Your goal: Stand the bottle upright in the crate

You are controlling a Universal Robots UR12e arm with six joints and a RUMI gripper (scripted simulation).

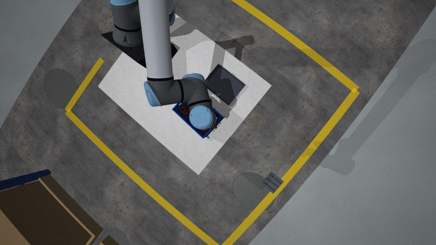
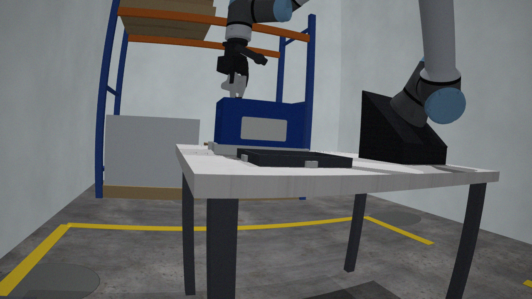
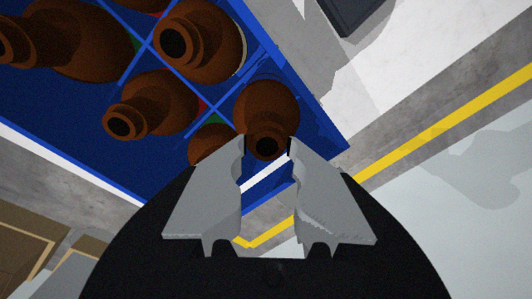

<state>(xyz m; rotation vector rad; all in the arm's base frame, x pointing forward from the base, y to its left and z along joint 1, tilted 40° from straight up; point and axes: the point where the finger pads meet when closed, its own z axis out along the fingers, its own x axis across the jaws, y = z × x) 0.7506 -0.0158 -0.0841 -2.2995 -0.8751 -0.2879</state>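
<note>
My gripper (image 2: 237,94) (image 3: 266,137) points down over the crate and is shut on the neck of a brown bottle (image 3: 266,101). The bottle is close to upright, its body inside a corner compartment of the blue crate (image 1: 188,123) (image 2: 227,124) (image 3: 266,36). In the exterior view the fingertips are just above the crate's rim and the wall hides the bottle's body. Whether its base touches the crate floor is hidden. The dark tray (image 1: 223,83) (image 2: 290,160) (image 3: 353,14) stands beside the crate, with no bottle visible on it.
Several other brown bottles stand in the crate, including one across a divider (image 3: 199,41), a smaller one (image 3: 160,104) and one partly behind the left finger (image 3: 209,143). The white table (image 1: 146,112) (image 2: 297,185) carries the arm's black base (image 2: 379,133).
</note>
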